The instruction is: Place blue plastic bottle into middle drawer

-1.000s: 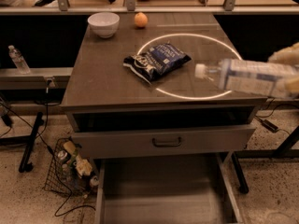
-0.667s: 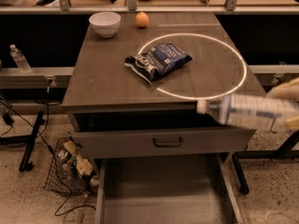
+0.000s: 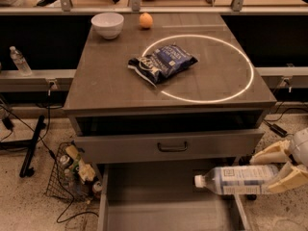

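The bottle (image 3: 238, 179) has dropped a long way in the last second. It was level with the counter (image 3: 110, 81) top at the right edge, then passed the front lip, and now sits in the lower right of the frame at the height of the open drawer (image 3: 159, 201). It lies flat with its cap pointing left. The cap end reaches over the drawer's right wall, while the body is mostly outside it. The end effector (image 3: 262, 174) has followed it down, its two fingers pinching the bottle's base end from above and below. The chip bag (image 3: 162, 61), bowl (image 3: 107, 24) and orange (image 3: 146, 20) have not stirred. The carry looks nearly done. What remains, I judge, is a shift left over the open drawer, below the handled drawer front (image 3: 172, 147), before letting go.
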Robot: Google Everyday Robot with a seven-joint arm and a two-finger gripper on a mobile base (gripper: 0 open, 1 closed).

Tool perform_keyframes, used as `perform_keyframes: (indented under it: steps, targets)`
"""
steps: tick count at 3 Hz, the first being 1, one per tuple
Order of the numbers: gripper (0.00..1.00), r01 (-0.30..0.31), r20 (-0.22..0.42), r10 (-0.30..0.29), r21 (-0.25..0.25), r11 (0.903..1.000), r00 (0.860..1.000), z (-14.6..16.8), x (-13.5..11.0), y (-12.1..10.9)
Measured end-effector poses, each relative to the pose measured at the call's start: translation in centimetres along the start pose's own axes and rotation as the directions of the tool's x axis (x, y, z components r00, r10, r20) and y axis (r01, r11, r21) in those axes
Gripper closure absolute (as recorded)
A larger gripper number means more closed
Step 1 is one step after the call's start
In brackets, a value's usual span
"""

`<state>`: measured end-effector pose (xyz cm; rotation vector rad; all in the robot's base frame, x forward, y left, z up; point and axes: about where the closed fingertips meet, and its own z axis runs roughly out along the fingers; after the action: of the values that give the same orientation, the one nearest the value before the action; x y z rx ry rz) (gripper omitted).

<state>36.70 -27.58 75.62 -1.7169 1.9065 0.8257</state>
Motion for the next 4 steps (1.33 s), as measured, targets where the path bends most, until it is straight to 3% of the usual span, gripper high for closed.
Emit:
perform_keyframes:
  steps: [1,2,3,4]
  targets:
    - [1.0,-0.001,0.001,0.001,0.002,1.0,1.0,0.2,0.0,-0.1]
    - [1.0,-0.007,0.015,0.007,0.029,0.9996,1.0,3.4,0.4,-1.3]
    - [1.0,0.003,0.046,-0.008,0.104,0.9945,0.999,9.3,2.6,-4.0]
    - [1.0,0.029,0.037,-0.035,0.15,0.9882,0.999,12.5,4.5,-5.5]
